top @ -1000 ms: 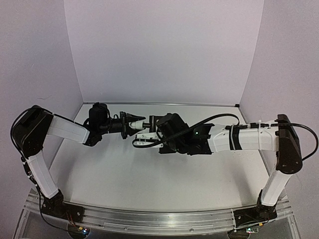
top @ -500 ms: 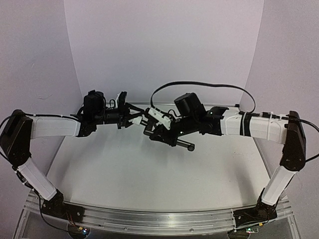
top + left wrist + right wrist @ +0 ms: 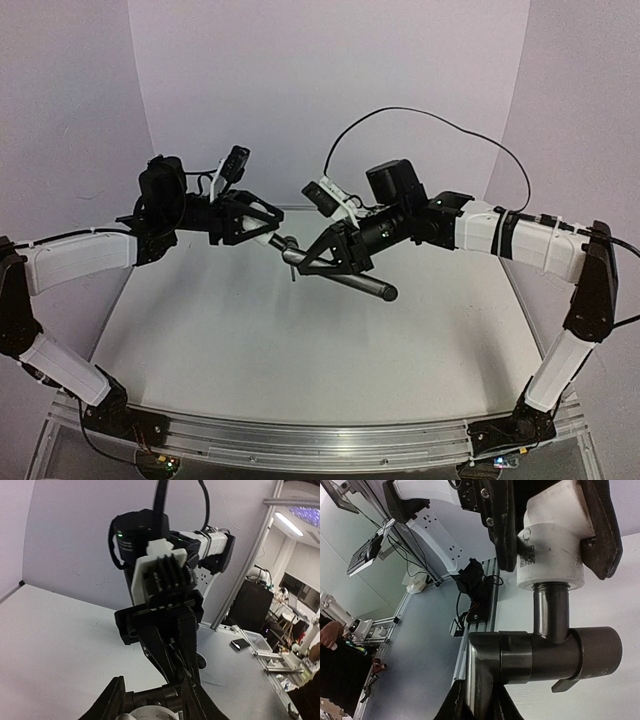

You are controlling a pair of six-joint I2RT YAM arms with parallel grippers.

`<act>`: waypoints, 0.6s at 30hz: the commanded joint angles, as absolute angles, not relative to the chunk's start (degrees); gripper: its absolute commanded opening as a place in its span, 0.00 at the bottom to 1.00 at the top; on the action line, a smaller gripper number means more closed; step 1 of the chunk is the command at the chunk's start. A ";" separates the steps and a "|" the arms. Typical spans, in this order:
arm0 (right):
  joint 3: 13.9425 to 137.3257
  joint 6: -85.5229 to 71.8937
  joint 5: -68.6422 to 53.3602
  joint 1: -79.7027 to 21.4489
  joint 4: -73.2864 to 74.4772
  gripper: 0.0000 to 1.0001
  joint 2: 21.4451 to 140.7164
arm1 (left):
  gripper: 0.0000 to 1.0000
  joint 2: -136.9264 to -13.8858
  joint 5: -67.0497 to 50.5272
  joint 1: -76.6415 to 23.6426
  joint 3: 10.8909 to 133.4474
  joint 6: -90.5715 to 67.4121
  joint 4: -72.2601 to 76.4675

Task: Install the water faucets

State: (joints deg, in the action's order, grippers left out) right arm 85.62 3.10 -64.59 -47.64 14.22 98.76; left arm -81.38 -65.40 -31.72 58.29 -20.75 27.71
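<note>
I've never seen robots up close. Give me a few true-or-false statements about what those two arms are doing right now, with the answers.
1. The white fitting lies on the table. False: the left fingers hold it in mid-air.
2. The right fingers grip the black faucet. True.
3. The faucet's threaded end sits at the fitting's opening. True.
4. Both arms rest flat on the table. False: both are raised and meet above it.
</note>
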 commanded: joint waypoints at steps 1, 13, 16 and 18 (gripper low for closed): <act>87.07 10.76 -92.41 -49.68 7.12 0.00 94.67 | 0.49 -79.29 -67.07 -31.82 64.27 -9.53 19.45; 75.19 14.00 -69.14 -41.71 7.04 0.00 90.64 | 1.00 -61.32 -38.64 -30.93 52.00 -7.42 13.96; 72.80 18.01 -56.25 -41.66 7.12 0.00 88.38 | 1.00 -60.71 -35.80 -30.63 53.04 -11.31 9.35; 71.47 21.40 -46.27 -41.69 7.19 0.00 86.91 | 1.00 -62.17 -35.15 -30.59 54.57 -15.71 7.28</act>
